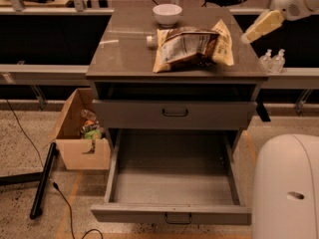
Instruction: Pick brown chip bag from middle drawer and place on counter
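**Robot test lab or workshop bay.** The gripper (260, 28) is seen at upper right, just past the right edge of the counter (124, 54). Below and to its left, a grey metal drawer cabinet (129, 114) is set on a speckled floor (30, 148). Farther left, an open cardboard box (75, 151) and a black pole (43, 180) are left on the floor. Just below the gripper, pump bottles (273, 59) are stood on a long grey ledge (45, 72).

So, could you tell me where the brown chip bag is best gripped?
Probably the brown chip bag by its flat tan right end, from the right: that end lies nearest the end effector, which hovers beyond the counter's right edge.
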Available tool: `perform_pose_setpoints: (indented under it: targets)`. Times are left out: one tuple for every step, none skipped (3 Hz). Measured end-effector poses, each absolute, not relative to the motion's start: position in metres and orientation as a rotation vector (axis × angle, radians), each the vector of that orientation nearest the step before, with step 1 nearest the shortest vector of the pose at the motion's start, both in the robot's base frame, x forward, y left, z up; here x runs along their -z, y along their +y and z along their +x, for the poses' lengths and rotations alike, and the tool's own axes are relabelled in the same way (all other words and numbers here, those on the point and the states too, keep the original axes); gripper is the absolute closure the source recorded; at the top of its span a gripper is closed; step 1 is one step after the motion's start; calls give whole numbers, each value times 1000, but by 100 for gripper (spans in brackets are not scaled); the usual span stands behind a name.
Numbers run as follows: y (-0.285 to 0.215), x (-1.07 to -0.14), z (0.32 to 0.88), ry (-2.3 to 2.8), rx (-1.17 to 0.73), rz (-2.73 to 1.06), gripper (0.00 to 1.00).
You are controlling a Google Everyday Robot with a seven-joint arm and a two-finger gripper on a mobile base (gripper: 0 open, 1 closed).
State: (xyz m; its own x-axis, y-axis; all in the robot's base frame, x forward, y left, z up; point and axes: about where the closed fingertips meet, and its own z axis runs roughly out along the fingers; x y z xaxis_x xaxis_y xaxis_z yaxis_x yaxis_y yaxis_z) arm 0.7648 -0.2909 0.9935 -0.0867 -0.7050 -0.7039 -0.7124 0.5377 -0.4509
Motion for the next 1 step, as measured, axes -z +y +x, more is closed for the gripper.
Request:
perform_pose_setpoints:
  targets:
    - [-299, -995, 762, 1812, 0, -1161, 0]
